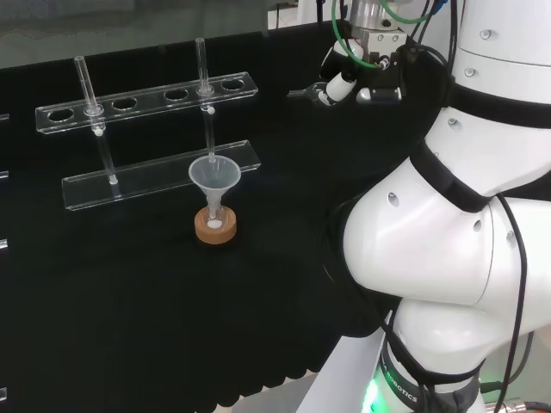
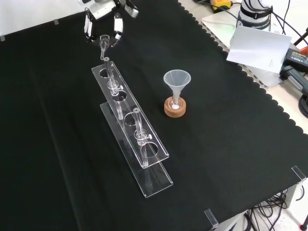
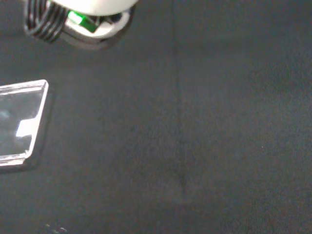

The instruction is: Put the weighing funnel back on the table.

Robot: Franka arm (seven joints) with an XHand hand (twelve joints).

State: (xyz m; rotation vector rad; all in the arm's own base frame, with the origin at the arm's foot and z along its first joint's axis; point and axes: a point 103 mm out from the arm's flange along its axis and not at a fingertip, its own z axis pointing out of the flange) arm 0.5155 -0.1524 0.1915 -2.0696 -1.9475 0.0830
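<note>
The bench (image 2: 231, 159) is covered edge to edge with black cloth. In the head view the white arm (image 1: 448, 215) fills the right side and reaches up toward the far right corner.

A long clear rack (image 2: 154, 178) stands on the cloth. It runs slantwise down the front view and lies across the back in the head view (image 1: 155, 176). The wrist view shows one corner of it (image 3: 19, 126) against bare cloth.

The hand (image 2: 103, 9) hangs above the cloth at the top of the front view, just past the far end of the rack. Its fingers (image 2: 117, 29) are bent downward. In the head view the hand (image 1: 357, 82) is up at the top, left of the arm.

The funnel (image 2: 176, 79) stands mouth up, right of the rack in the front view. Its stem sits in a small flask (image 2: 175, 102) on a cork ring (image 2: 174, 109).

Two test tubes stand upright in the rack, one near the far end (image 2: 111, 77) and one nearer the front (image 2: 138, 127).

The weighing funnel (image 2: 104, 42) is off the cloth, pinched between the hand's bent fingers. It is tipped on its side and its short stem points toward the rack's far end.
</note>
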